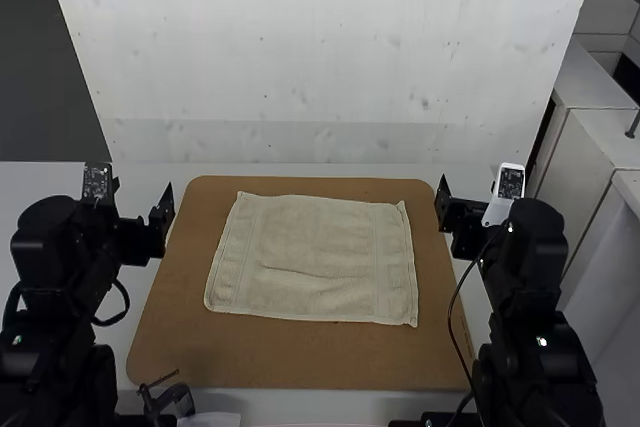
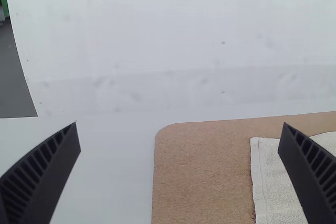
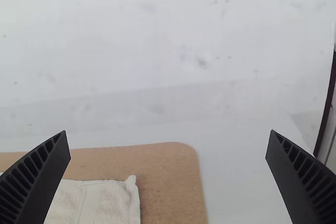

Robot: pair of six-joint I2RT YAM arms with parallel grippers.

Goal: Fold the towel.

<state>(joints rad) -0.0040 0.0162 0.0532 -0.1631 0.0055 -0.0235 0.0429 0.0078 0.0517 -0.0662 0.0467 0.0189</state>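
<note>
Clearly, left tool (image 1: 144,197) wide open, right tool (image 1: 469,190) likewise, both empty, apart from the spread towel (image 1: 315,257)

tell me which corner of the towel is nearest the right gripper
The far right corner, tipped with a small nub. The near right corner sits back toward the robot, the left two across the towel.

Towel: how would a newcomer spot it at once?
On the white table lies a brown board with rounded corners. Spread near its middle is the towel: cream, lightly wrinkled, set apart from the board by its paler, textured cloth.
</note>
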